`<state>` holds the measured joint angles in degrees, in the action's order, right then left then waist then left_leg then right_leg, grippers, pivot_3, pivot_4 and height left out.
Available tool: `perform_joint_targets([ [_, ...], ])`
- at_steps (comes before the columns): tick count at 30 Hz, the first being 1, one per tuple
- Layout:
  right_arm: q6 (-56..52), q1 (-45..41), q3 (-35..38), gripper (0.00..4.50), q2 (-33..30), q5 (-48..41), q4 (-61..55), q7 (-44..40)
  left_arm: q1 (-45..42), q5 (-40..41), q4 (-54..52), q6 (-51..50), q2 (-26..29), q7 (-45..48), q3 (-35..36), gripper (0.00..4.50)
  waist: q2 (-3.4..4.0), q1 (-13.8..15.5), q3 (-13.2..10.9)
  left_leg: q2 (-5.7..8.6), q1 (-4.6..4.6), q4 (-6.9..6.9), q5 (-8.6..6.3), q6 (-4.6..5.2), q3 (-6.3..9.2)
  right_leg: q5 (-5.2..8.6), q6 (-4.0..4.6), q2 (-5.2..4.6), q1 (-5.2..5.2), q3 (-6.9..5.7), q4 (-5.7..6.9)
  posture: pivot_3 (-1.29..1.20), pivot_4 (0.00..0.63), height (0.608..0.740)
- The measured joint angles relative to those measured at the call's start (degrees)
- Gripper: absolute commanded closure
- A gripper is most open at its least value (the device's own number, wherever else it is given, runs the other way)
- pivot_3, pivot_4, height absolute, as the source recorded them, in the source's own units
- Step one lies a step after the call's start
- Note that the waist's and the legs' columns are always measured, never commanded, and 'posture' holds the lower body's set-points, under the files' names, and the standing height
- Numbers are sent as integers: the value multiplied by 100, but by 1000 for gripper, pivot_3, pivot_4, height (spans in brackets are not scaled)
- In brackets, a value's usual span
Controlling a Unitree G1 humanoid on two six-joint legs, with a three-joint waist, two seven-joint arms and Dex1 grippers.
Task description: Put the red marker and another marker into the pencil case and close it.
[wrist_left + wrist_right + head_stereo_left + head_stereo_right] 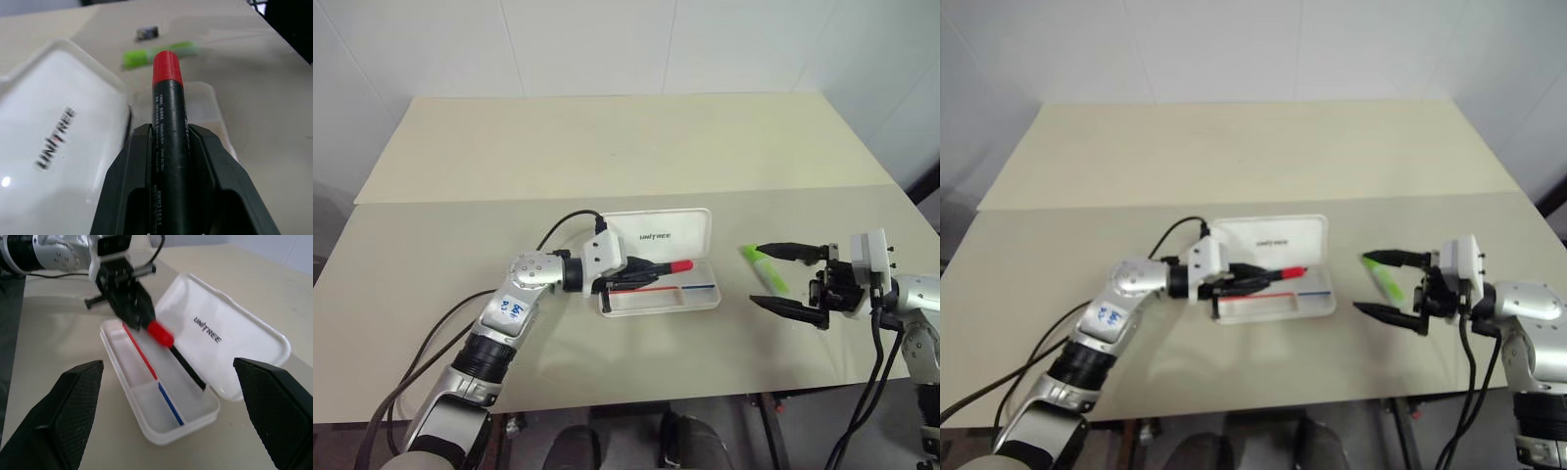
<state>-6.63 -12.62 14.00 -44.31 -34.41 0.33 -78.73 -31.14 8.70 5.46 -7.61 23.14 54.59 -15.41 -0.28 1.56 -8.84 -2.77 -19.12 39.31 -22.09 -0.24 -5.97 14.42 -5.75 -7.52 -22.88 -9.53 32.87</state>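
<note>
While your left claw (651, 276) reaches level across the open pencil case (658, 299), it grips the red marker (677, 265) just above the tray. Your right claw (786, 279) hangs spread wide beside the case, its fingers either side of the green highlighter (766, 269) lying on the table (607, 147).

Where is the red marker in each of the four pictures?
Left eye view: red marker over the open pencil case, in the left gripper.
Right eye view: same spot.
Left wrist view: centre, between the fingers.
Right wrist view: above the tray.
Shared landmark: the lid's lettering.
</note>
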Motion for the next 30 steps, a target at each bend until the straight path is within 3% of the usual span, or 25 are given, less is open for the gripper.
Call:
perform_joint_targets([
  [9,-224,241,11,0,22,-138,-465,311,-197,-363,872,443,-315,-152,-94,3492,-1,-1,0,1,0,2,0,1,2,-1,-1,-1,1,0,-1,0,150,740],
  [10,-231,250,16,0,22,-154,-490,329,-220,-374,905,472,-336,-170,-91,3021,-1,-1,0,1,0,2,0,1,3,-1,-1,-1,1,-1,-1,0,150,740],
  [12,-251,295,24,0,22,-171,-534,362,-237,-374,949,478,-432,-198,-68,2542,-1,7,0,1,-1,2,1,1,4,-1,-1,-2,2,-1,0,0,150,740],
  [17,-348,367,26,0,22,-258,-687,460,-237,-329,980,435,-621,-164,-62,850,-1,-1,0,1,-1,2,1,2,4,-1,-1,-1,2,-1,0,0,150,740],
  [26,-498,391,29,0,87,-348,-691,723,-78,124,137,12,-574,208,75,850,-1,-3,0,1,-1,2,1,2,6,-1,-1,-2,2,0,0,0,150,740],
  [30,-773,534,113,0,272,-290,-797,1524,185,323,-292,-113,-476,256,174,850,-1,4,0,0,-3,4,1,2,12,-1,-1,-3,2,-1,2,0,150,740],
])
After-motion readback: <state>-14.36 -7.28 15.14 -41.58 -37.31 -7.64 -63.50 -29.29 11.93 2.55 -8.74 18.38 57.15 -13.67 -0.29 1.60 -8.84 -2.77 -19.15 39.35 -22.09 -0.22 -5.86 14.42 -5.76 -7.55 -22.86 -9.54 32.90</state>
